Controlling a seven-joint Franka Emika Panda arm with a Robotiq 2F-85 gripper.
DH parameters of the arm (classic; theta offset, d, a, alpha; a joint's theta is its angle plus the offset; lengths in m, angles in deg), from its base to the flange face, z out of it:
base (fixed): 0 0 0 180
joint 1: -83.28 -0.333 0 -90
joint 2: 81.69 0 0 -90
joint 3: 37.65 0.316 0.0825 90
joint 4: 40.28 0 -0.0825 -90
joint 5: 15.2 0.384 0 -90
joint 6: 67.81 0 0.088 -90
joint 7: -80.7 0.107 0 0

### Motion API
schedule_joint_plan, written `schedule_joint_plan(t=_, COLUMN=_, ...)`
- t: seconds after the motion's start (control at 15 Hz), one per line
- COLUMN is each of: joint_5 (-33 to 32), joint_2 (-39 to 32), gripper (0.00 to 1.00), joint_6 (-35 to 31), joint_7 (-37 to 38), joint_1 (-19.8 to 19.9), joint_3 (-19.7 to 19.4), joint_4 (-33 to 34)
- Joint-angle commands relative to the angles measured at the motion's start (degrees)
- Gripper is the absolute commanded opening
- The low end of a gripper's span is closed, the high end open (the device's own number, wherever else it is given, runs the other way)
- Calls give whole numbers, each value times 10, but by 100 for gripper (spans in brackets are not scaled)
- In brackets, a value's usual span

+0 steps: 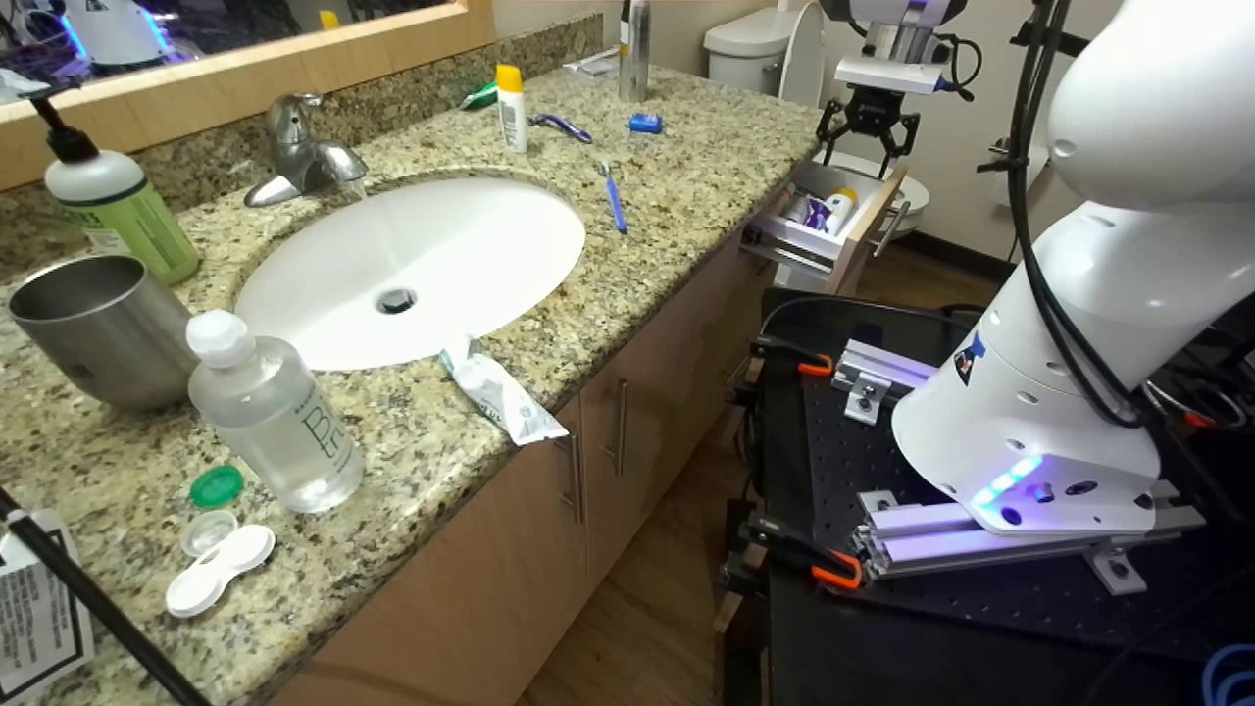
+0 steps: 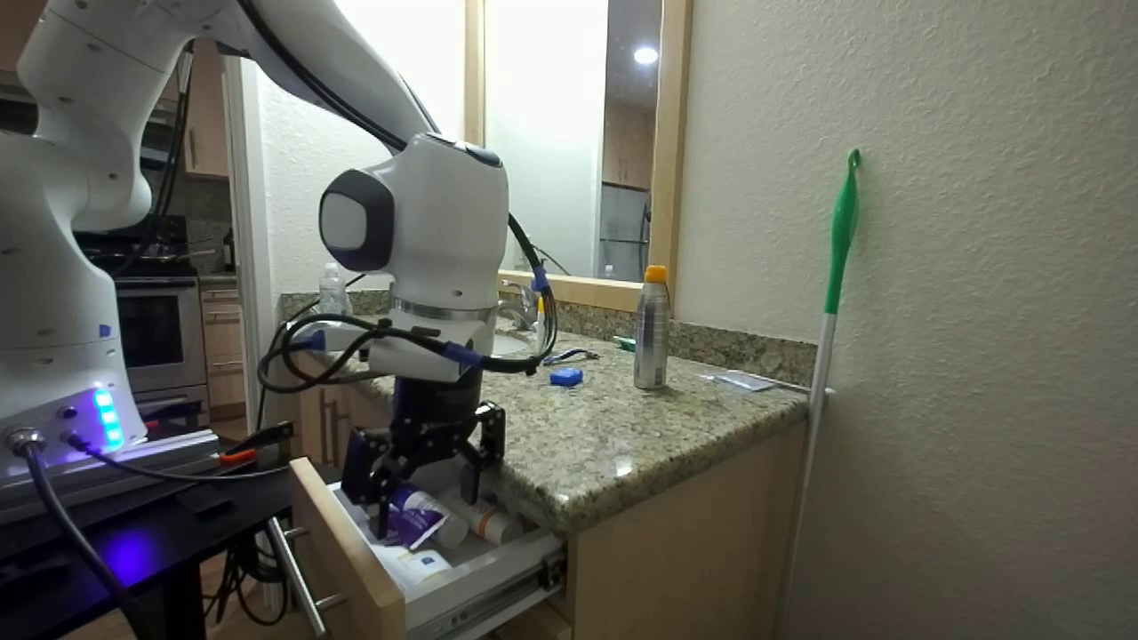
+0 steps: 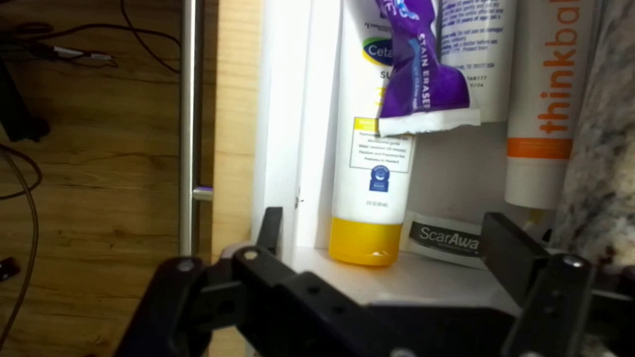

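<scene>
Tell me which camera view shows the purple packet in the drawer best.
The wrist view: the purple packet is largest there, its words STAIN ERASER legible, though the picture's top edge cuts it off. Both exterior views show it much smaller inside the open drawer, its print too small to read.

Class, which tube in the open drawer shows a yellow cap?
The white tube marked "Ceta", partly covered by the purple packet. Its cap is yellow; the "thinkba" tube ends in a white cap below an orange band.
</scene>
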Motion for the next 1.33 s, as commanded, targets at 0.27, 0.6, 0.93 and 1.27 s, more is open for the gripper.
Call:
schedule_joint_plan(t=0.27, joint_5=3, joint_2=-43, gripper=100, joint_6=40, joint_7=33, joint_1=16, joint_3=12, joint_4=44)
schedule_joint_plan(t=0.6, joint_5=10, joint_2=-45, gripper=100, joint_6=53, joint_7=33, joint_1=24, joint_3=14, joint_4=58)
schedule_joint_plan(t=0.93, joint_5=-4, joint_2=-16, gripper=100, joint_6=47, joint_7=32, joint_1=16, joint_3=5, joint_4=37)
schedule_joint_plan(t=1.27, joint_5=-73, joint_2=-13, gripper=100, joint_6=34, joint_7=46, joint_1=-19, joint_3=-17, joint_4=10)
